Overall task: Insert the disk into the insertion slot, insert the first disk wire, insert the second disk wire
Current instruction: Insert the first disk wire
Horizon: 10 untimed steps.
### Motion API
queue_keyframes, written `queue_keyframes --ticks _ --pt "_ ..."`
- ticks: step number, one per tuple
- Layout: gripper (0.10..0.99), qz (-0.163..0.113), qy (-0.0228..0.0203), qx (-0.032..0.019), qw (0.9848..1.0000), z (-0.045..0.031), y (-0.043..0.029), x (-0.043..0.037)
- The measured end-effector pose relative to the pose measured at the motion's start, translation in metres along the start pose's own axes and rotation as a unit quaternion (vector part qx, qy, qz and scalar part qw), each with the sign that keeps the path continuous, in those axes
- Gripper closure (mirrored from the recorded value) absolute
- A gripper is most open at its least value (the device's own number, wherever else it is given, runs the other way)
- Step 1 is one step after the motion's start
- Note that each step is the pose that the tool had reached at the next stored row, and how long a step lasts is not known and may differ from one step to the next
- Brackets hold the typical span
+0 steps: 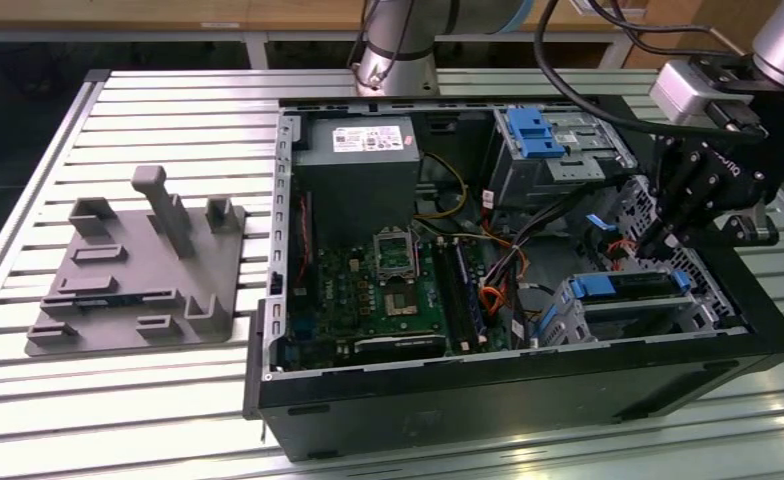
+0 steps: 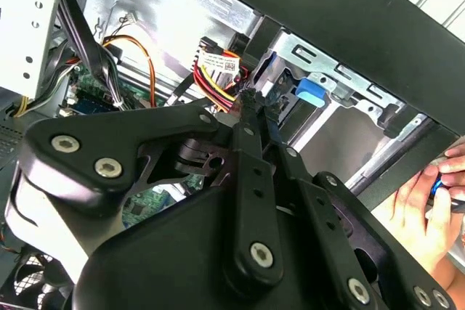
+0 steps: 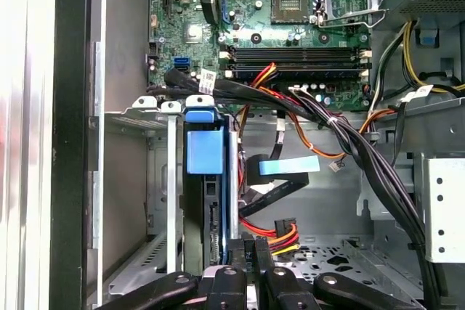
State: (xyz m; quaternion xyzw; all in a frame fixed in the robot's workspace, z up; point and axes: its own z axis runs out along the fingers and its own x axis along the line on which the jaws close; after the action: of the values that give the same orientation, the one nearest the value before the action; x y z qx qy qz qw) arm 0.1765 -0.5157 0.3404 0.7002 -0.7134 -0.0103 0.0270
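The disk (image 3: 207,179), framed by a blue caddy, is seated on edge inside the slot (image 3: 161,172), a silver-grey sheet-metal cage, just beside the gripper (image 3: 248,252) and slightly ahead of it.

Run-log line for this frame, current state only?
disk: in insertion slot | gripper: shut on red-yellow wire, beside disk end

The tool (image 2: 251,103) is black with silver screws (image 2: 261,254).

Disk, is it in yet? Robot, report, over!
Gripper down inside case, beside slot. Disk in slot. Red-yellow wires bunched right by gripper.
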Motion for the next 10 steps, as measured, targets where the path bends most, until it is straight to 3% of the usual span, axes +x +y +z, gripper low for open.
queue_keyframes --ticks 10 --pt "0.918 0.0 0.0 0.0 1.0 0.0004 -0.0001 0.0067"
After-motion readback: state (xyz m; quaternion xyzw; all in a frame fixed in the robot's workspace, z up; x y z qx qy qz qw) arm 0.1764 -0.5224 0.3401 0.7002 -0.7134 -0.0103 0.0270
